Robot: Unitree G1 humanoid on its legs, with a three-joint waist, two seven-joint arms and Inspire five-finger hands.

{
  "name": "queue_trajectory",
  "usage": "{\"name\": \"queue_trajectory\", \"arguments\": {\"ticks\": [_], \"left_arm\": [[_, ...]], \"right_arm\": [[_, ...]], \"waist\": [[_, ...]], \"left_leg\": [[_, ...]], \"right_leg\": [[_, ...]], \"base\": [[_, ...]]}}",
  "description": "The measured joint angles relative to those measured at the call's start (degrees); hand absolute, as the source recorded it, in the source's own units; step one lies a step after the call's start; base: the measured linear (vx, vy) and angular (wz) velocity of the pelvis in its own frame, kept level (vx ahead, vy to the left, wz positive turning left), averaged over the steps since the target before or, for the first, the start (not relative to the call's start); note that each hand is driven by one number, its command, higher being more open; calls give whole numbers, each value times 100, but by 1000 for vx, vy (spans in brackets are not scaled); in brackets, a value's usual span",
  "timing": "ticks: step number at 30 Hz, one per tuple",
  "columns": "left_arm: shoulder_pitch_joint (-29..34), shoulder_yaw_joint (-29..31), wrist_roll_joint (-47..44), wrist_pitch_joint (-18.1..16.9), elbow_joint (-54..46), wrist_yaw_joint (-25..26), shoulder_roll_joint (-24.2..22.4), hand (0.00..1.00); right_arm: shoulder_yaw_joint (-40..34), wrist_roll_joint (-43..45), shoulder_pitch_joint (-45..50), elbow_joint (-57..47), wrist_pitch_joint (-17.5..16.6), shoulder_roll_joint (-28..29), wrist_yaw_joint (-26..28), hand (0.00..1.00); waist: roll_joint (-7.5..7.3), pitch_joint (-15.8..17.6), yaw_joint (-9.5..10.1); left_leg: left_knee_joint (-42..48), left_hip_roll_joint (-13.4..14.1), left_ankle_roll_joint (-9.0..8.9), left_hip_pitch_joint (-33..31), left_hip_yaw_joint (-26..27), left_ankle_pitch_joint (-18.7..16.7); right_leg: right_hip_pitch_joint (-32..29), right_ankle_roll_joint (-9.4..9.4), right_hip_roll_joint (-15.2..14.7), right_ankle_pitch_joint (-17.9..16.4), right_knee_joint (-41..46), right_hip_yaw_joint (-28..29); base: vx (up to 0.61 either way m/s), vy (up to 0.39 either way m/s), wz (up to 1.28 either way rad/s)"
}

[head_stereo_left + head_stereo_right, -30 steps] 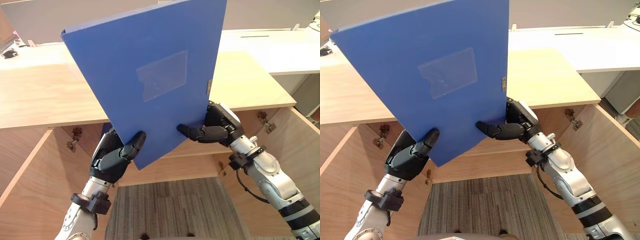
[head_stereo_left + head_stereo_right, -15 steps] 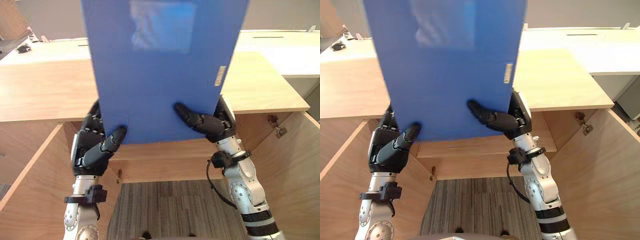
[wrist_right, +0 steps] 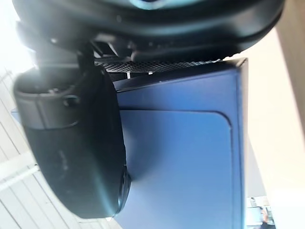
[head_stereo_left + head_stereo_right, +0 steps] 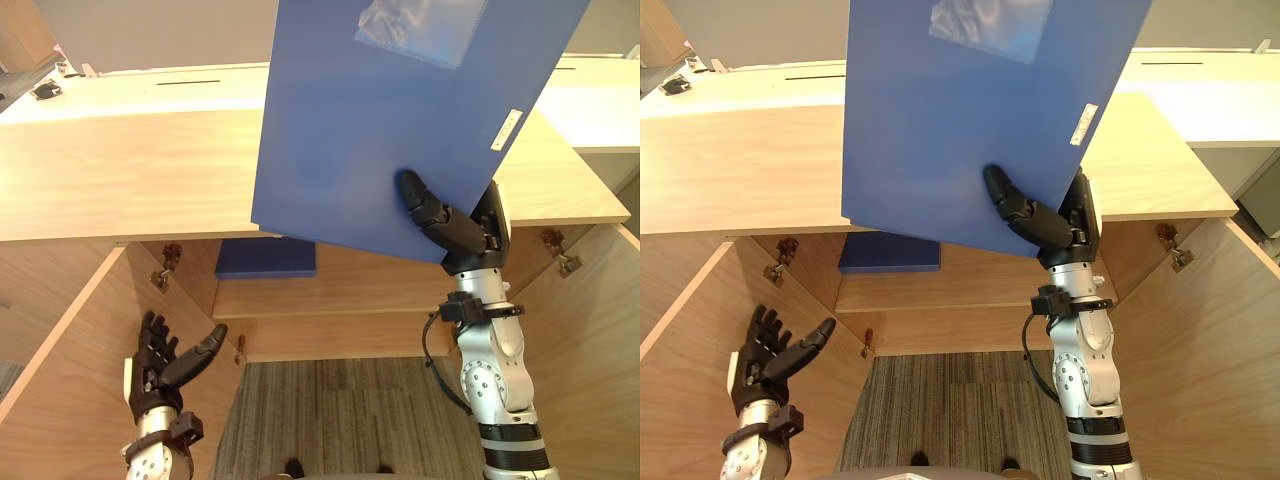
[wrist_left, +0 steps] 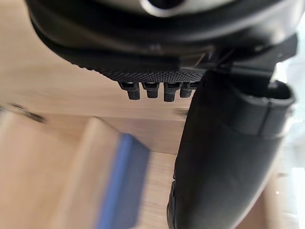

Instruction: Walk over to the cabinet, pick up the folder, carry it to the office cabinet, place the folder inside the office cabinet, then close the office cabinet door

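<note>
A large blue folder [image 4: 390, 120] is held up high in front of the wooden office cabinet [image 4: 120, 180], tilted, with a clear pocket near its top. My right hand [image 4: 450, 225] is shut on its lower right corner, thumb across the front face; the right wrist view shows the blue cover [image 3: 190, 157] against the thumb [image 3: 76, 143]. My left hand [image 4: 165, 360] hangs low at the lower left, open, apart from the folder, fingers spread in front of the left cabinet door. The left wrist view shows its thumb [image 5: 224, 157] and straight fingers [image 5: 152, 90].
The cabinet stands open, both doors [image 4: 60, 360] [image 4: 590, 340] swung outward. A second blue folder [image 4: 265, 258] lies on the shelf [image 4: 330, 295] inside. A white desk [image 4: 150, 85] runs behind the cabinet top. Grey striped carpet [image 4: 330, 410] lies below.
My left hand has let go of the folder and dropped to the lower left, now open. The right hand alone has raised the folder and tilted it to the right.
</note>
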Motion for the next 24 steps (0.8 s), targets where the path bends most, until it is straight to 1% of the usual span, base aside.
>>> {"name": "queue_trajectory", "arguments": {"ticks": [1,3,4,5,7,8,9,10,12,13,14,16,17,18,19,21,22,23,24], "left_arm": [[-33,4,55,18,234,19,0,100],[-151,14,303,75,1257,74,17,100],[-201,15,379,92,1536,82,26,100],[-456,11,652,174,2281,98,75,100],[-638,3,757,213,2688,103,93,100],[-855,-11,768,221,3011,112,101,100],[-1078,-72,764,240,3292,138,133,100],[-1159,-126,748,256,3372,157,163,100],[-1398,-298,748,263,3407,245,308,100],[-1485,-409,748,248,3409,281,376,100],[-1521,-449,747,243,3414,298,394,100],[-1678,-526,734,234,3434,351,436,100],[-1830,-562,724,213,3428,354,446,100],[-1920,-592,703,196,3423,357,454,100],[-2073,-659,648,176,3377,371,473,100],[-2330,-671,619,119,3334,391,482,100],[-2450,-662,613,107,3240,447,474,100],[-2487,-653,609,96,3179,465,460,100],[-2565,-642,589,71,3066,475,447,100]], "right_arm": [[38,-79,43,0,0,-12,-2,0],[383,-329,178,0,-2,-128,-61,0],[492,-402,200,1,-2,-171,-69,0],[780,-625,176,3,-8,-278,-80,0],[996,-768,122,24,-9,-365,-97,0],[1223,-888,-56,124,-19,-452,-120,0],[1436,-1068,-333,357,-37,-511,-195,0],[1541,-1195,-478,498,-37,-526,-258,0],[1785,-1590,-861,945,-35,-523,-458,0],[1909,-1759,-960,1002,-36,-527,-494,0],[1994,-1856,-1021,1002,-42,-539,-499,0],[2252,-2243,-1254,1004,-55,-533,-591,0],[2273,-2466,-1404,1029,-84,-529,-632,0],[2272,-2582,-1486,1058,-101,-532,-676,0],[2275,-2770,-1650,1113,-110,-530,-775,0],[2275,-2968,-1824,1138,-130,-513,-936,0],[2265,-3016,-1861,1139,-129,-491,-1022,0],[2258,-3015,-1864,1139,-130,-481,-1055,0],[2219,-3007,-1868,1139,-134,-469,-1096,0]], "waist": [[0,0,-3],[-2,16,-34],[-4,45,-52],[-16,323,-73],[-8,512,-70],[33,779,-73],[104,1004,-68],[130,1080,-63],[148,1468,-21],[159,1606,27],[185,1658,38],[214,1788,44],[225,1917,51],[236,1976,59],[254,2027,79],[261,2048,90],[278,2068,100],[280,2083,101],[282,2092,104]], "left_leg": [[0,0,0,-14,3,0],[31,2,0,-134,42,0],[68,4,5,-198,48,-6],[460,52,8,-480,51,-150],[895,118,13,-825,56,-314],[1402,208,19,-1213,57,-491],[1881,324,25,-1630,57,-618],[2060,373,24,-1827,57,-671],[2402,447,31,-2187,63,-735],[2606,477,31,-2376,86,-801],[2747,510,33,-2511,88,-842],[3193,589,49,-2989,110,-955],[3417,612,60,-3227,104,-992],[3551,635,74,-3362,91,-1018],[3834,701,89,-3695,73,-1075],[4296,770,59,-4324,-6,-1229],[4568,817,54,-4653,-62,-1299],[4699,835,59,-4804,-96,-1330],[4971,857,71,-5112,-167,-1384]], "right_leg": [[-17,0,0,0,0,2],[-143,7,-8,7,7,28],[-197,13,-13,11,21,31],[-380,14,-42,12,163,55],[-586,12,-37,12,278,76],[-829,6,-4,7,445,94],[-1166,-12,50,-7,686,125],[-1358,-33,77,-25,821,146],[-1761,-60,106,-145,1208,187],[-2006,-59,122,-255,1469,220],[-2155,-65,136,-294,1618,237],[-2735,-61,140,-463,2195,307],[-3020,-69,136,-545,2487,325],[-3160,-70,135,-577,2627,328],[-3505,-75,136,-634,2920,330],[-4147,-85,138,-782,3449,318],[-4459,-98,135,-882,3725,279],[-4589,-78,130,-938,3866,254],[-4886,-92,101,-1043,4180,200]], "base": [[-21,-22,-3],[-22,-27,-6],[-48,-13,-5],[-65,-5,-3],[-98,-19,-5],[-160,-41,-12],[-182,-40,-17],[-190,-28,-18],[-218,-25,-13],[-169,-28,-12],[-191,-8,-17],[-204,13,-13],[-186,0,-4],[-187,1,-3],[-146,14,-3],[-201,-1,3],[-173,-24,9],[-151,-27,16],[-132,-28,17]]}}
